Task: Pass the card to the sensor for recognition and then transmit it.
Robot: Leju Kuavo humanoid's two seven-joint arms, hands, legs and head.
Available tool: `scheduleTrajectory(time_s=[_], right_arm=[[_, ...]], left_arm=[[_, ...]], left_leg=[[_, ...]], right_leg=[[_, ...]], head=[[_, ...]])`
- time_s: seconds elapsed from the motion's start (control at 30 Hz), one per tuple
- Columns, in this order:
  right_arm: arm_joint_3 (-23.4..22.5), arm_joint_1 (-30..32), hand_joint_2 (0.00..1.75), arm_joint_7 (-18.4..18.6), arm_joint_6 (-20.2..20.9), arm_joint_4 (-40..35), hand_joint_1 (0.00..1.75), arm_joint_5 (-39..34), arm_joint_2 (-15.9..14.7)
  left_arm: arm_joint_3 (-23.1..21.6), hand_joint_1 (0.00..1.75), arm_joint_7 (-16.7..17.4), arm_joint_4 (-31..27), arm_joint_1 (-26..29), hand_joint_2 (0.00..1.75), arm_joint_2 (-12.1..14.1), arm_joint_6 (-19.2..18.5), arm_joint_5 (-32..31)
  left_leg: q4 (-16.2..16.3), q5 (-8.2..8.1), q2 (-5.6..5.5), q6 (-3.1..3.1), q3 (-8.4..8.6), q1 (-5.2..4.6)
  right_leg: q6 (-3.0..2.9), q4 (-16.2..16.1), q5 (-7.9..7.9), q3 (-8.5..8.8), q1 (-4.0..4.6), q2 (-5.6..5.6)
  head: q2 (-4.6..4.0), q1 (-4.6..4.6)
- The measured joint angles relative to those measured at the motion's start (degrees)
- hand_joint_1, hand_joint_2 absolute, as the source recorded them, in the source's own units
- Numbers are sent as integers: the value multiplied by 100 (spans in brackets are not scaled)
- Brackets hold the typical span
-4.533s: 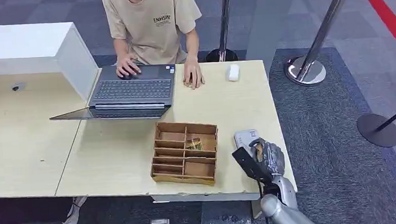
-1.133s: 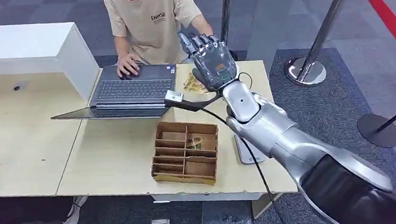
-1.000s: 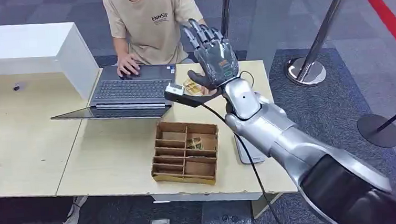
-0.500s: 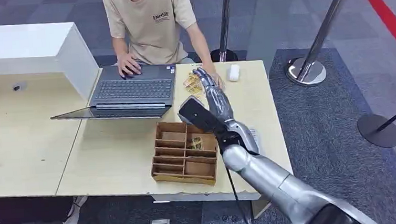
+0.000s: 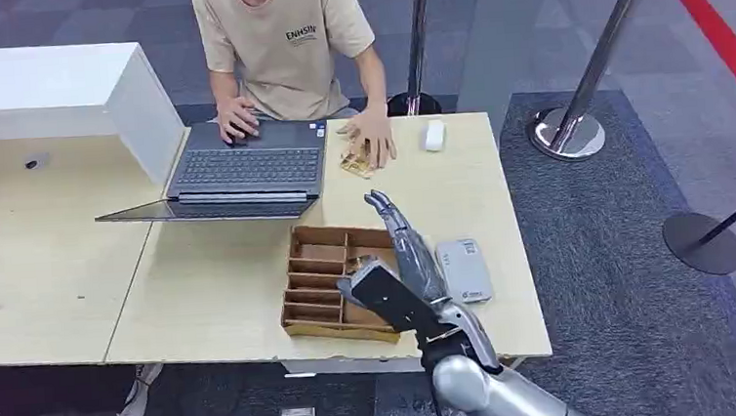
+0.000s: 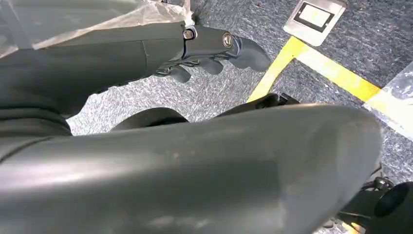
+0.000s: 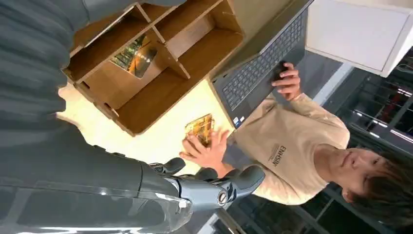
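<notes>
The right hand has come back down from the person, fingers straight, empty. The card lies under the person's hand on the table, beside the laptop. The left hand hangs curled above grey carpet.

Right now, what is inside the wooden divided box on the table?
The wooden box has one gold-patterned card lying in a middle compartment; the other visible compartments look empty. The right hand covers the box's near right part in the head view.

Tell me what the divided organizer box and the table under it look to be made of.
Organizer box: thin brown unfinished wood or fibreboard, matte, with darker cut edges on the slotted dividers. Table: pale wood-grain laminate over board, judging by its smooth, even surface and a chipped-looking front edge.
</notes>
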Motion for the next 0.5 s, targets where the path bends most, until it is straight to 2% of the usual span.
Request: scheduleTrajectory(time_s=[0.1, 0.2, 0.3, 0.37, 0.5], right_arm=[[31, 33, 175, 79, -245, -44, 0, 432, -37], [63, 38, 175, 373, -767, -41, 0, 1613, -59], [85, 87, 175, 666, -913, -41, 0, 2737, -52], [114, 95, 175, 774, -907, -35, 0, 3023, -52], [164, 92, 175, 898, -913, 33, 0, 3154, -52]], left_arm=[[0, 0, 0, 0, -6, 0, 7, 0, -7], [0, 0, 24, 0, -15, 0, 7, 0, 4], [0, 0, 37, 0, -23, 0, 7, 0, 9], [0, 0, 42, 0, -25, 0, 7, 0, 9], [0, 0, 48, 0, -28, 0, 7, 0, 7]], left_leg=[[0, 0, 0, 0, -1, 0], [0, 0, 0, 0, -1, 0], [0, 0, 0, 0, -1, 0], [0, 0, 0, 0, -1, 0], [0, 0, 0, 0, -2, 0]], right_leg=[[0, 0, 0, 0, 0, 0], [0, 0, 0, 0, 0, 0], [0, 0, 0, 0, 0, 0], [0, 0, -1, 0, 0, 0], [0, 1, 0, 0, 0, 0]], head=[[0, 0], [0, 0], [0, -2], [0, -2], [0, -2]])
